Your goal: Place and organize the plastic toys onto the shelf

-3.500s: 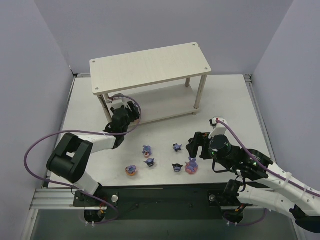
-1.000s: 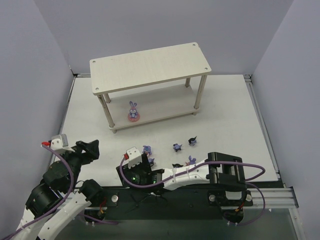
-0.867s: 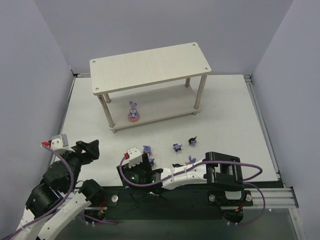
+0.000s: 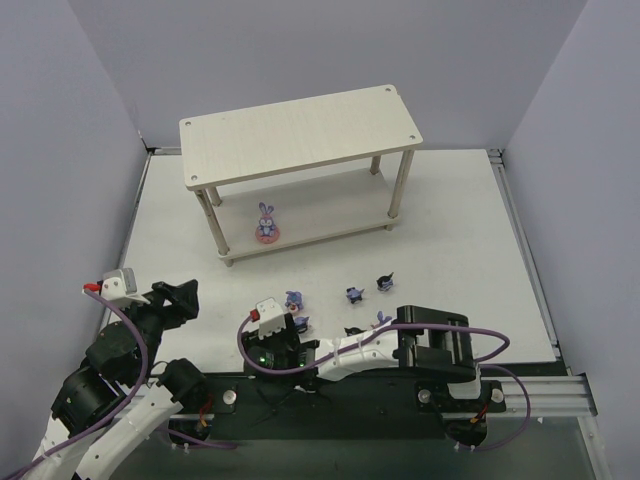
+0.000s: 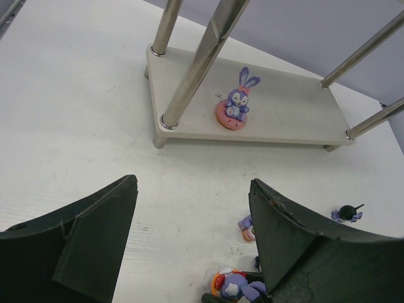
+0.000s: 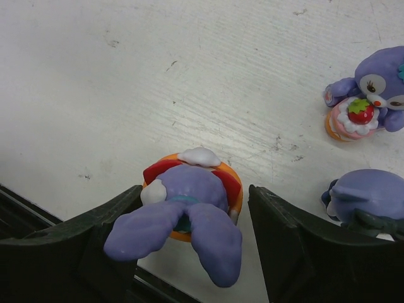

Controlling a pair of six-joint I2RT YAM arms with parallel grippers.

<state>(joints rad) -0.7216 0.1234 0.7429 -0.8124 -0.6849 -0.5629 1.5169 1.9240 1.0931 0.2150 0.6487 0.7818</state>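
The shelf [image 4: 300, 135] stands at the back, with one purple bunny [image 4: 265, 225] on its lower tier; the left wrist view also shows this bunny [image 5: 238, 104]. My right gripper [image 4: 272, 342] is open at the table's front edge, its jaws on either side of a purple bunny on an orange base [image 6: 189, 202], which lies between them; a gap shows at the right finger. My left gripper [image 4: 188, 292] is open and empty at the front left, well away from the toys. Loose toys include another bunny [image 4: 293, 298] and dark figures [image 4: 385, 282].
In the right wrist view a bunny with a strawberry cake [image 6: 363, 101] and a dark figure [image 6: 369, 196] sit just right of the jaws. More small figures [image 4: 352, 293] lie mid-table. The black front rail [image 4: 330, 400] runs right under the right gripper.
Earlier my left gripper was at the shelf's lower tier; it has drawn back to the front left, leaving a bunny there. My right arm swung left to the front-left bunny.
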